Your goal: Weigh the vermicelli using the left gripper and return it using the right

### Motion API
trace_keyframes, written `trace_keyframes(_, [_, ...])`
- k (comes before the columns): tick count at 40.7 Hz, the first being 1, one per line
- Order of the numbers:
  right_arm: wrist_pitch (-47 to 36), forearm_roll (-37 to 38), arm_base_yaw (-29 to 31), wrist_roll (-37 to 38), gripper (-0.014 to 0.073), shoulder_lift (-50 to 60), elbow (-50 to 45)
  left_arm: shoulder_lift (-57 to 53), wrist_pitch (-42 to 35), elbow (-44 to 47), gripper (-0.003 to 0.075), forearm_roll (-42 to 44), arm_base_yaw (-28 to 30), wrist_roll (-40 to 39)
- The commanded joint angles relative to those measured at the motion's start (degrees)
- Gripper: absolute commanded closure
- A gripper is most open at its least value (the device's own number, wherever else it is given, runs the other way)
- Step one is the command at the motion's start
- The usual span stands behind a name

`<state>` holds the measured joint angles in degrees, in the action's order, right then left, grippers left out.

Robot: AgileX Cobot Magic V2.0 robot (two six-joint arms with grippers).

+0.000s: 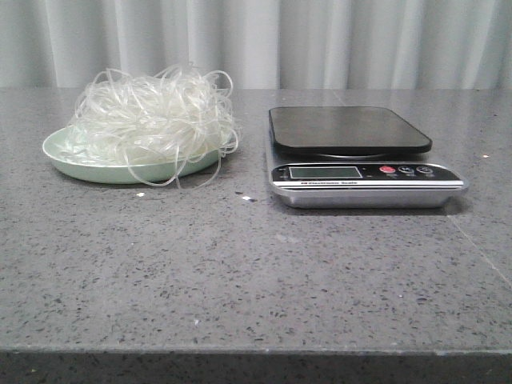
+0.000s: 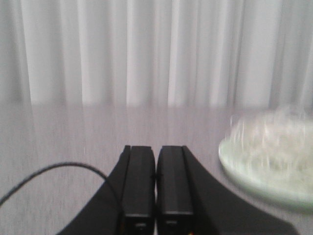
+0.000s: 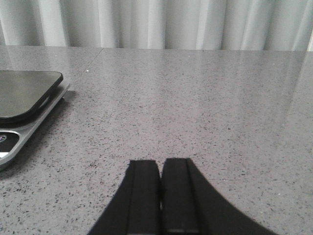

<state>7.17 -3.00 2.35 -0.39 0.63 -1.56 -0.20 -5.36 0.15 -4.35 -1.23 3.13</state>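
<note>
The vermicelli point(image 1: 152, 116) is a fluffy heap of thin translucent white strands on a pale green plate point(image 1: 60, 156) at the left of the table. It shows blurred in the left wrist view as vermicelli point(image 2: 274, 139) on the plate point(image 2: 234, 169). A digital scale point(image 1: 360, 172) with a bare black platform point(image 1: 348, 130) stands to its right; the scale point(image 3: 22, 105) also appears in the right wrist view. My left gripper point(image 2: 156, 149) is shut and holds nothing, off to the side of the plate. My right gripper point(image 3: 160, 164) is shut and holds nothing, above the table beside the scale. Neither gripper appears in the front view.
Grey speckled tabletop point(image 1: 240, 264) runs to a front edge near the camera. A pale curtain point(image 1: 256, 40) hangs behind the table. A thin black cable point(image 2: 44, 174) loops beside my left gripper. A few small white crumbs point(image 1: 140, 194) lie in front of the plate.
</note>
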Motion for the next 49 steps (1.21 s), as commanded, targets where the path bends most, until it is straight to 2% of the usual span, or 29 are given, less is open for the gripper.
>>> trace_keyframes(1, [-4.7, 0.9, 0.3, -0.6, 0.0443, 0.9, 0.4, -1.1, -13.5, -0.7, 0.0583, -1.0, -0.1, 0.0])
trace_keyframes(4, [-4.7, 0.9, 0.3, -0.6, 0.0443, 0.9, 0.4, -0.4, -13.0, -4.5, 0.0583, -1.1, -0.1, 0.0])
trace_keyframes(9, [-4.7, 0.9, 0.3, -0.6, 0.0443, 0.9, 0.4, 4.2, -5.0, -16.5, 0.0583, -1.1, -0.1, 0.0])
trace_keyframes(17, [-5.3, 0.9, 0.3, -0.6, 0.0443, 0.9, 0.4, 20.0, 0.6, -36.7, 0.0583, -1.1, -0.1, 0.0])
trace_keyframes(27, [-6.4, 0.9, 0.3, -0.6, 0.0443, 0.9, 0.4, 38.5, 11.9, -52.0, 0.0576, -2.1, -0.1, 0.0])
trace_keyframes(30, [-6.3, 0.9, 0.3, -0.6, 0.0443, 0.9, 0.4, 43.2, 16.2, -54.7, 0.0534, -5.6, -0.1, 0.0])
trace_keyframes(34, [-6.3, 0.9, 0.3, -0.6, 0.0443, 0.9, 0.4, 48.6, 20.6, -57.0, 0.0437, -7.2, -0.2, 0.0])
trace_keyframes(44, [-6.0, 0.9, 0.3, -0.6, 0.0443, 0.9, 0.4, 57.8, 23.4, -58.5, 0.0099, -7.2, -4.5, 0.0])
trace_keyframes(49, [-5.8, 0.9, 0.3, -0.6, 0.0443, 0.9, 0.4, 61.2, 24.9, -58.8, 0.0048, -7.2, -8.0, 0.0])
